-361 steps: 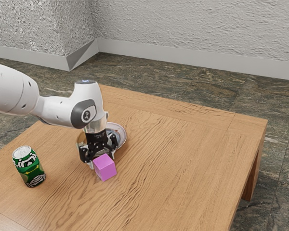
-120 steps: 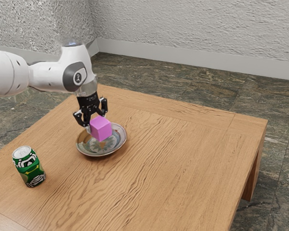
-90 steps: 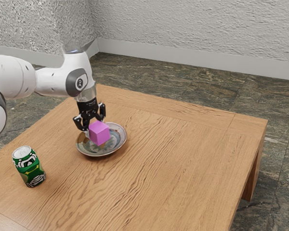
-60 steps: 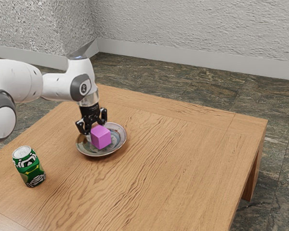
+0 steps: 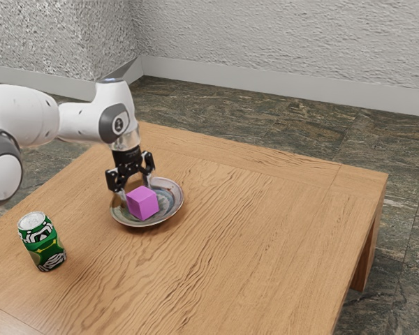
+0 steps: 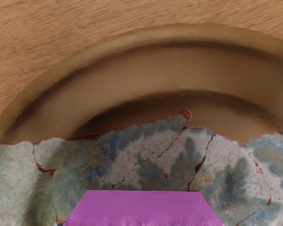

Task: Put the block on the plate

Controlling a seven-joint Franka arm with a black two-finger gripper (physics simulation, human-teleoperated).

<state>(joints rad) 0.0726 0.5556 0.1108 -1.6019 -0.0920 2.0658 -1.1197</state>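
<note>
End effector (image 5: 136, 190) spread wide, smooth purple cube (image 5: 142, 204) on round, cracked, leaf-patterned plate (image 5: 173, 199), grained wooden table (image 5: 265, 230)

Your wood table (image 5: 265, 230): plate (image 5: 172, 195) on it, green can (image 5: 42, 241) at plate's 8 o'clock, exterior view.

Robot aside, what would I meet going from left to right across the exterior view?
Green can → patterned plate → table leg. The pink block overlaps the plate, so I left it out.
</note>
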